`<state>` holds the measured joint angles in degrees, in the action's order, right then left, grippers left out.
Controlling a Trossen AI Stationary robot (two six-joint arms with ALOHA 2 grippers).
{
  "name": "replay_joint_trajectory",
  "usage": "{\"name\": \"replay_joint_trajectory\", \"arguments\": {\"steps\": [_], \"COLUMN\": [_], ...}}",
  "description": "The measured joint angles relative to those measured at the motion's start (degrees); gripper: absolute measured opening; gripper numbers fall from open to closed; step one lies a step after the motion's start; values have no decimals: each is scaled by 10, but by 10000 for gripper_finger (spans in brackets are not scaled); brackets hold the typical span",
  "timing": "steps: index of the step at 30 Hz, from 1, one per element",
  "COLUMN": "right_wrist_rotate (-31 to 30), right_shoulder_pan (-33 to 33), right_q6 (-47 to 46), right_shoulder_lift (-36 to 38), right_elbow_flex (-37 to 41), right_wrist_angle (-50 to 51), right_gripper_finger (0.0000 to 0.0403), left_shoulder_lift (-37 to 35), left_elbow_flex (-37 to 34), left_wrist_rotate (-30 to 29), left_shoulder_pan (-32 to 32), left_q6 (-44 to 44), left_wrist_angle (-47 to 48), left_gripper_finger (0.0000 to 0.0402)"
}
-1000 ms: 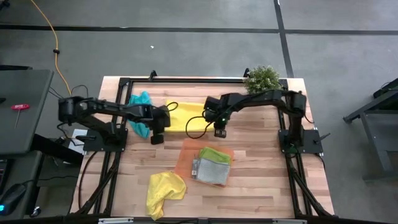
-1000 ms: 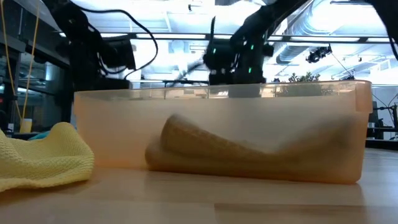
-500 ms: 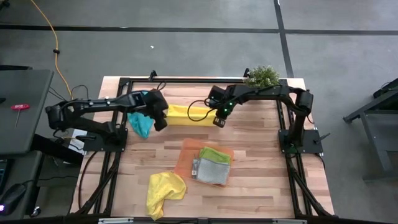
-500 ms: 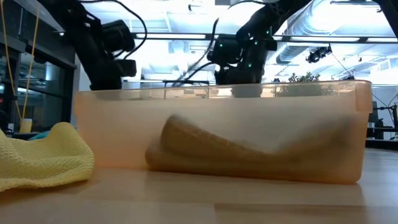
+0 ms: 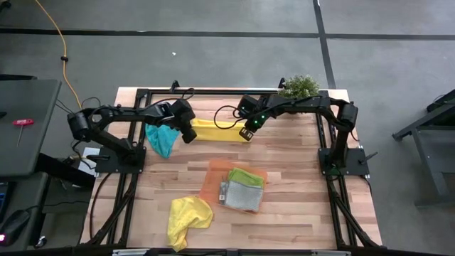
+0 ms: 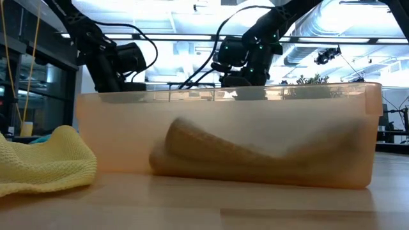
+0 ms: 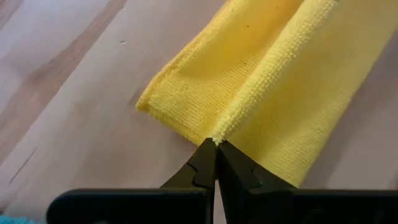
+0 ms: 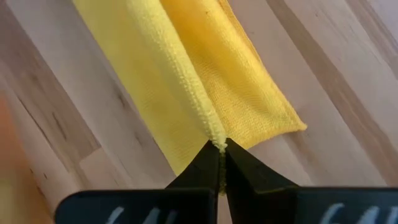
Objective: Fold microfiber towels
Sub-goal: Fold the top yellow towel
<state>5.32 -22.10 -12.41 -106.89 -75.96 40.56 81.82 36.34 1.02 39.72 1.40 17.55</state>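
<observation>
The yellow towel [image 5: 219,130] lies stretched near the far edge of the table [image 5: 298,213], with bare wood in front of it. The left gripper [image 5: 190,134] and right gripper [image 5: 247,133] are each closed on one end (pinching a raised fold). The teal towel [image 5: 161,139] lies just beside the left gripper; the orange tray [image 5: 213,178] is nearer.

yellow towel [image 7: 273,81]: soft cloth, fine nubby weave, looped terry-like edge, matt
worktop [image 5: 298,213]: pale wood planks, visible grain, smooth with a slight sheen
tray [image 6: 223,137]: see-through orange plastic, frosted look
left gripper [image 7: 215,167]: black hard plastic, matt
grey towel [image 5: 242,195]: cloth, matt, waffly texture
arms [image 5: 298,110]: dark, mostly matt
floor [image 5: 213,57]: dull grey, a bit rough-looking
</observation>
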Motion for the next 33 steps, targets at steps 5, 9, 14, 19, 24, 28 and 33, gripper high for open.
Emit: {"name": "replay_joint_trajectory", "arguments": {"steps": [5, 9, 14, 19, 24, 28, 33], "right_wrist_rotate": [-3, -18, -32, -113, -123, -121, -117], "right_shoulder_pan": [4, 5, 4, 3, -2, -2, -1], "right_q6": [-29, -56, -78, -127, -137, -137, -135], "right_shoulder_lift": [0, 0, 0, 0, 0, 0, 0], "right_elbow_flex": [0, 0, 0, 0, 0, 0, 0], "right_wrist_angle": [3, 2, -2, -1, -6, -5, -6], "right_gripper_finger": [0, 9, 65, 143, 195, 208, 209], "left_shoulder_lift": [2, 2, 2, 2, 2, 2, 2], "left_elbow_flex": [0, 0, 0, 0, 0, 0, 15], "left_wrist_rotate": [-2, -4, -29, -62, -65, -74, -79], "left_shoulder_pan": [0, 0, 0, 0, 0, 0, 3], "left_q6": [1, -1, -7, -10, -12, -11, -16], "left_wrist_angle": [-14, -15, -15, -16, -32, -60, -66], "left_gripper_finger": [0, 1, 1, 1, 2, 23, 79]}}
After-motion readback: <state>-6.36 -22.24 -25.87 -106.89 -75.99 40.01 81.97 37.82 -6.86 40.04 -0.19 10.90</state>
